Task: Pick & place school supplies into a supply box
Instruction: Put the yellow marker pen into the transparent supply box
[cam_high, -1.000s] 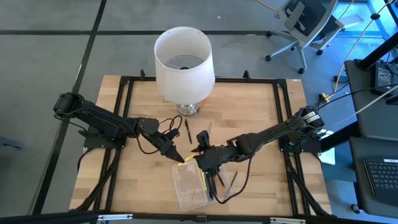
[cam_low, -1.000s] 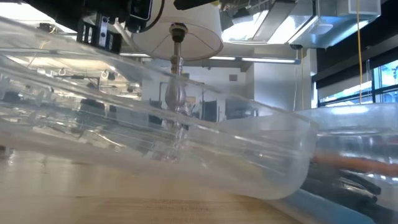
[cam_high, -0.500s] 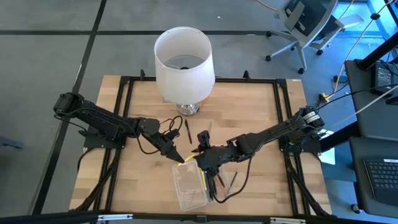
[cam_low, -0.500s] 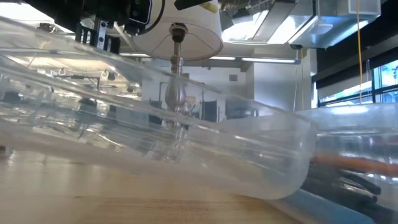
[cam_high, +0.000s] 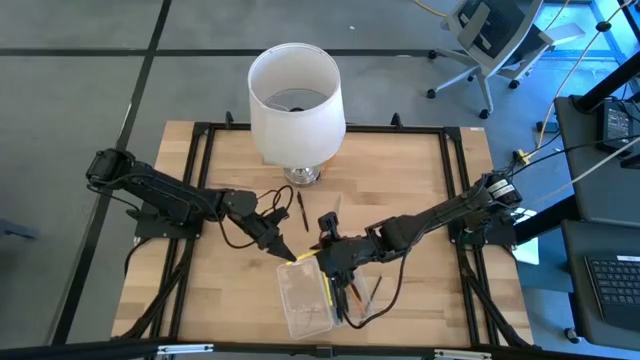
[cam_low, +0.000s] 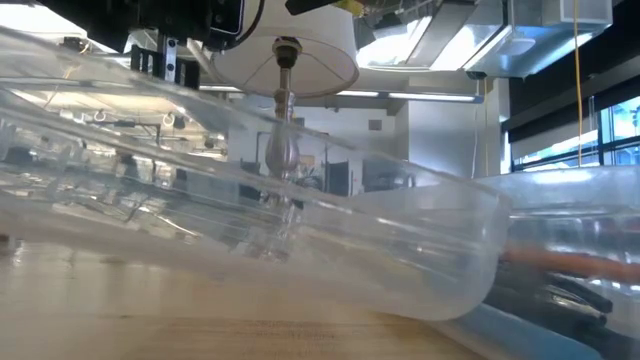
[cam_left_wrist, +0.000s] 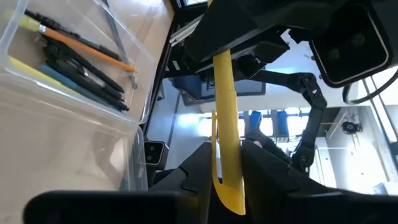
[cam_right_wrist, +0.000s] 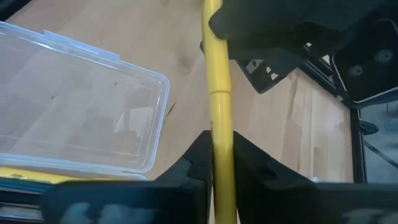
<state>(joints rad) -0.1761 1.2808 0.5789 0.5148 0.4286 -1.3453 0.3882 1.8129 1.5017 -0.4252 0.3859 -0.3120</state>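
Observation:
A yellow pen (cam_high: 303, 257) hangs in the air between my two grippers, above the far end of the supply box (cam_high: 300, 305). The box is of clear plastic and lies open near the table's front edge. Several pens and pencils (cam_left_wrist: 74, 53) lie in its right half. My left gripper (cam_left_wrist: 227, 165) is shut on one end of the pen. The pen's other end sits in my right gripper (cam_right_wrist: 222, 165), which is also shut. In the low view the box (cam_low: 300, 250) fills most of the picture. My left gripper pinches the yellow pen near its clip end (cam_left_wrist: 225, 155) between its two fingers. It comes from the table's left, nearly level, with the fingers along the pen. The pen is clear of the table and box. My right gripper pinches the pen's other end (cam_right_wrist: 221, 146) between its two fingers. It comes from the table's right, slanting down, with the fingers along the pen. The pen runs straight on to the left gripper (cam_right_wrist: 273, 25).
A big white lampshade (cam_high: 295, 95) on a metal foot stands at the table's far middle. A dark pen (cam_high: 300, 210) lies on the wood in front of the foot. A black frame (cam_high: 200, 180) runs round the table's edges.

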